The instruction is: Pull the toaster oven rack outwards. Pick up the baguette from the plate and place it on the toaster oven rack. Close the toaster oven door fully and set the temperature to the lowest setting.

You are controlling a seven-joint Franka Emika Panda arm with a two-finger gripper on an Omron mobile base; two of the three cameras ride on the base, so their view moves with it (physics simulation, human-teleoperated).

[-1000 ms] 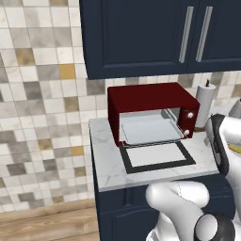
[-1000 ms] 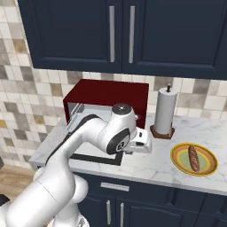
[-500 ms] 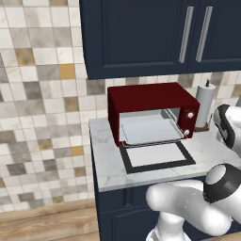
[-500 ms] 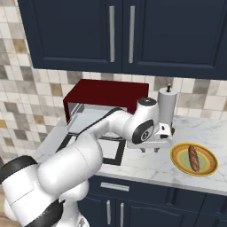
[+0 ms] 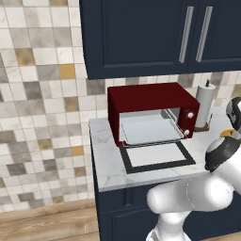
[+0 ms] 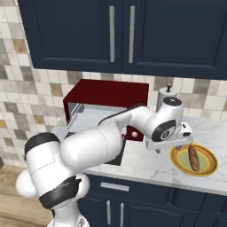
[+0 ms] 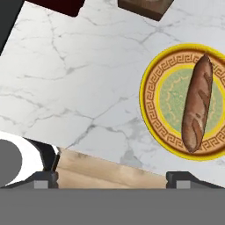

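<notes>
On the plate point(image 7: 151, 94), the baguette point(image 7: 197, 103) lies seemingly just right of the spread, empty claw point(image 7: 112, 176).

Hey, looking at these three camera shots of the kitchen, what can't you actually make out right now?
- Toaster oven knobs, right base view: the arm covers part of that side panel.
- Knob setting, left base view: too small to read.
- Toaster oven door handle, left base view: no bar can be made out on it.
- Plate and baguette, left base view: the arm hides nearly all of the plate.
- Paper towel holder, hand view: cut off by the top edge.
</notes>
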